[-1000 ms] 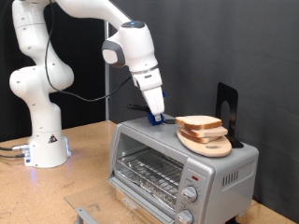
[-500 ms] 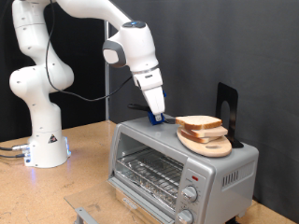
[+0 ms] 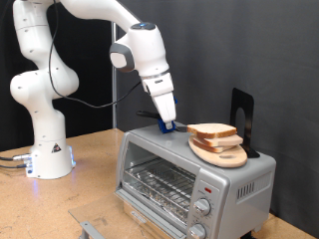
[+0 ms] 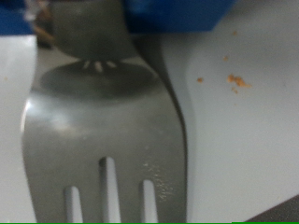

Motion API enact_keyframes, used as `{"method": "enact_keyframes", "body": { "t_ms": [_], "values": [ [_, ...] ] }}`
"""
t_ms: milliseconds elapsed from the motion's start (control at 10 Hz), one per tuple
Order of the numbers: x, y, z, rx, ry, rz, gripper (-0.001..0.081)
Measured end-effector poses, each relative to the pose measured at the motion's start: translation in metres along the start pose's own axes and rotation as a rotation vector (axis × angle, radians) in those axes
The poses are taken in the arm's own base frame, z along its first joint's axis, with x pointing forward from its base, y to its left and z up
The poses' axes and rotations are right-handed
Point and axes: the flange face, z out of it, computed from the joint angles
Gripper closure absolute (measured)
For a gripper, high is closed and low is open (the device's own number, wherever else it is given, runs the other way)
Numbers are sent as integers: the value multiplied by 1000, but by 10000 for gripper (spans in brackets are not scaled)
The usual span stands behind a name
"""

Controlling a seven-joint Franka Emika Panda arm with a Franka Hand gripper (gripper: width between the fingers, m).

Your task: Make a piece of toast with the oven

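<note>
The oven [image 3: 189,177] stands on the wooden table with its glass door open and the wire rack showing inside it. On its top, towards the exterior view's right, a stack of bread slices lies on a round light-wood board [image 3: 221,151]. My gripper [image 3: 167,121] points down at the oven's top left of the board, its tips at a small blue thing [image 3: 167,127]. Close up in the wrist view is a metal fork [image 4: 103,131] whose neck runs into a blue part [image 4: 177,14]. It lies on a pale surface with crumbs [image 4: 237,82].
The arm's white base [image 3: 45,149] stands on the table at the exterior view's left. A black upright stand [image 3: 242,118] rises behind the board on the oven. The oven's knobs [image 3: 202,207] are on its right panel. The open oven door's grey handle shows at the picture's front edge.
</note>
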Motion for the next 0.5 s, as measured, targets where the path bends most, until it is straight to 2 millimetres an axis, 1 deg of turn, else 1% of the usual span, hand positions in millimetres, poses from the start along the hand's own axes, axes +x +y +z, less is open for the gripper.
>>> {"method": "enact_keyframes", "body": {
  "t_ms": [100, 200, 300, 400, 500],
  "values": [
    [-1, 0, 1, 0, -3, 1, 259],
    [-2, 1, 2, -1, -5, 1, 78],
    [-2, 1, 2, -1, -6, 1, 78],
    [-2, 1, 3, -1, -6, 2, 21],
    [-3, 1, 3, -2, -6, 2, 21]
  ]
}}
